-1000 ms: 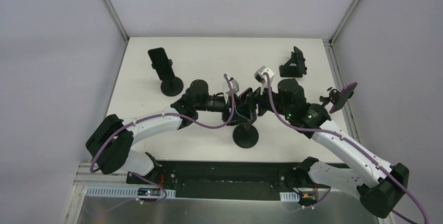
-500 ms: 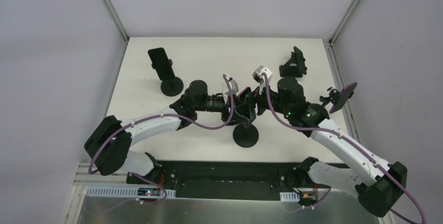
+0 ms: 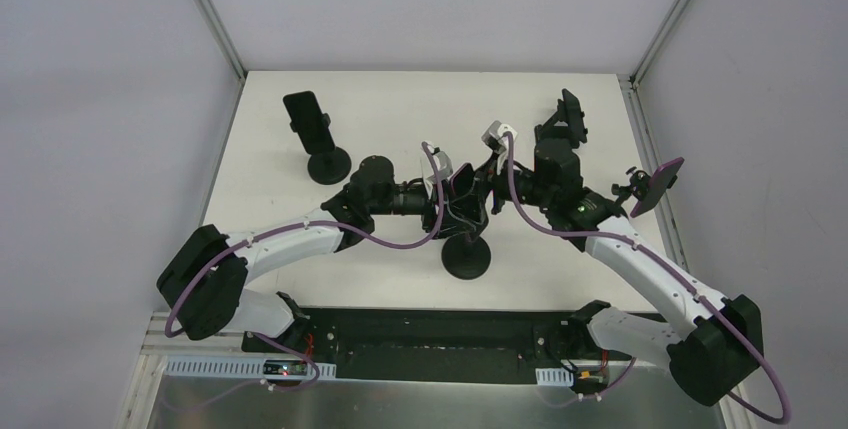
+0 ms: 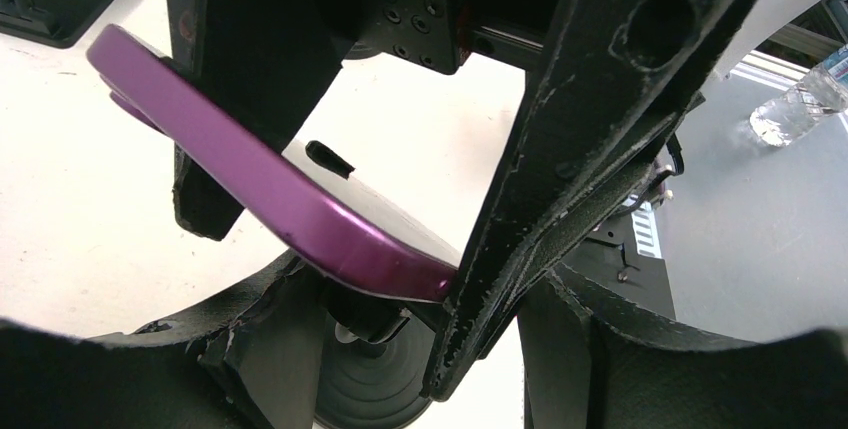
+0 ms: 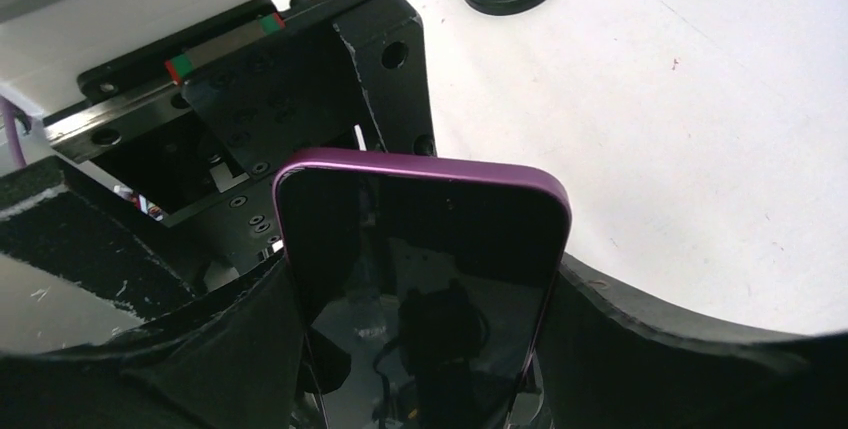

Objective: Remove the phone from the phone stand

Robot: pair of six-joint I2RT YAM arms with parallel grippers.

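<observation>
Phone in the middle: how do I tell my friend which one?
On the white table, find where the two arms meet. The phone sits there between the left claw and right claw, above a round black base. Only it has claws beside it; the other purple phone stands alone at the right edge.

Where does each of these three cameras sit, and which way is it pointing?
Top external: above and behind the bases, looking down at the table; the left arm and right arm show whole.
Left wrist: on the left arm, looking along the left gripper's fingers at the purple phone, edge-on.
Right wrist: on the right arm, facing the purple phone screen-on between the right gripper's fingers.
All three views share the purple phone.
</observation>
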